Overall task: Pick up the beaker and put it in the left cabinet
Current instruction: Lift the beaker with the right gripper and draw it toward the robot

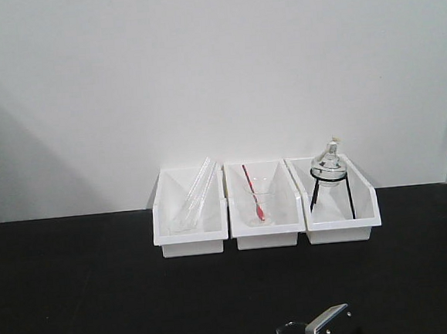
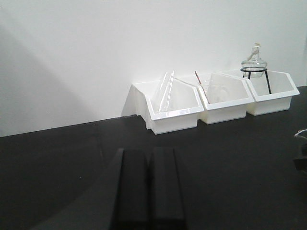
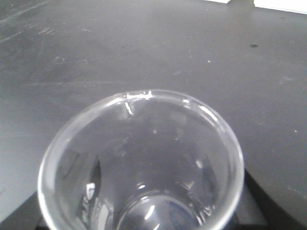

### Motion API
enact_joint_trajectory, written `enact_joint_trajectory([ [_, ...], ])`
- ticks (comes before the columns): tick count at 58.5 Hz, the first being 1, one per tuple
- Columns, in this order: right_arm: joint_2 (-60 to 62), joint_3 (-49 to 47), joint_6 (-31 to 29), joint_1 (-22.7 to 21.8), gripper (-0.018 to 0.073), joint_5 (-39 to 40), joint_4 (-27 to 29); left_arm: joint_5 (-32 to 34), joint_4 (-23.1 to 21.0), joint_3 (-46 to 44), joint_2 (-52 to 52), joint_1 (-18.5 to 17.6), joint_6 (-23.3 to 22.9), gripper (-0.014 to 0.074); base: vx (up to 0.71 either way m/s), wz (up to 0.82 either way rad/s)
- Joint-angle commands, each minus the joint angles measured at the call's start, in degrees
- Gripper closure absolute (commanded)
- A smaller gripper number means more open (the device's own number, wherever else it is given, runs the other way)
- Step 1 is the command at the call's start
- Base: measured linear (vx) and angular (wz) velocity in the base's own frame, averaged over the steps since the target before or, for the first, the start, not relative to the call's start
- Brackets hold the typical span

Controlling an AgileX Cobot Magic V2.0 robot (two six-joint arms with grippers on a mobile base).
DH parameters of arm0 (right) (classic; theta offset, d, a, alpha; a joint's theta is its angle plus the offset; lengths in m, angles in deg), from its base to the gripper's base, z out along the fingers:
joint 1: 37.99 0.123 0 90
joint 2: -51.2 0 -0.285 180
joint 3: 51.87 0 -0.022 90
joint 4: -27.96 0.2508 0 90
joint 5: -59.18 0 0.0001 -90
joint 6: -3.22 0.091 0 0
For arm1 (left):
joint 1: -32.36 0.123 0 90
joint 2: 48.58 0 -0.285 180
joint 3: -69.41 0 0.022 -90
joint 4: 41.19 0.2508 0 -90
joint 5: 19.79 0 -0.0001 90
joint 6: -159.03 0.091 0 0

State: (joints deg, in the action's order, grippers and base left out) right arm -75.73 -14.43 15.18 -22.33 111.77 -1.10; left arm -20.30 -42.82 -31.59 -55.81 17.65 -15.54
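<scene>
My right gripper (image 3: pixel 139 211): dark pads (image 3: pixel 261 201) pinch the beaker (image 3: pixel 139 158) from both sides. One beaker, smooth clear glass, round flared rim, small pouring lip on the far side from my wrist. Mouth faces the wrist camera, base away, long axis roughly along that sightline. Matte black tabletop (image 3: pixel 144 43) lies beyond.

My left gripper (image 2: pixel 148 187): two flat black fingers (image 2: pixel 132 191) pressed together. Well ahead of them is a row of three glossy white plastic bins (image 2: pixel 175 122), holding:
- clear tubes (image 2: pixel 165 91), count unclear
- one clear cup (image 2: pixel 211 91) with one red rod (image 2: pixel 197 79)
- one glass flask (image 2: pixel 253 61) on a black wire stand (image 2: pixel 267 82)
</scene>
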Motion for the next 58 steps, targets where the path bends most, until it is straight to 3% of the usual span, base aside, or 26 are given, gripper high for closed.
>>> enact_joint_trajectory([
  [1, 2.37, -0.77, -0.24, -0.11, 0.0361, 4.02, 0.57, 4.81, -0.47, 0.94, 1.1, -0.22, -0.19, 0.0595, 0.0, 0.0],
  [9, 4.1, -0.77, 0.75, -0.11, 0.0578, 3.39, 0.57, 4.81, -0.47, 0.94, 1.1, -0.22, -0.19, 0.0595, 0.0, 0.0],
  [22, 13.0, -0.77, 7.29, -0.11, 0.0565, -1.09, 0.58, 4.81, -0.47, 0.94, 1.1, -0.22, -0.19, 0.0595, 0.0, 0.0],
  [41, 36.17, -0.77, 14.9, -0.11, 0.0565, -33.24, 0.63, 4.81, -0.47, 0.94, 1.1, -0.22, -0.19, 0.0595, 0.0, 0.0],
  [58, 55.88, -0.77, 15.37, -0.11, 0.0565, -58.7, 0.59, 4.81, -0.47, 0.94, 1.1, -0.22, -0.19, 0.0595, 0.0, 0.0],
])
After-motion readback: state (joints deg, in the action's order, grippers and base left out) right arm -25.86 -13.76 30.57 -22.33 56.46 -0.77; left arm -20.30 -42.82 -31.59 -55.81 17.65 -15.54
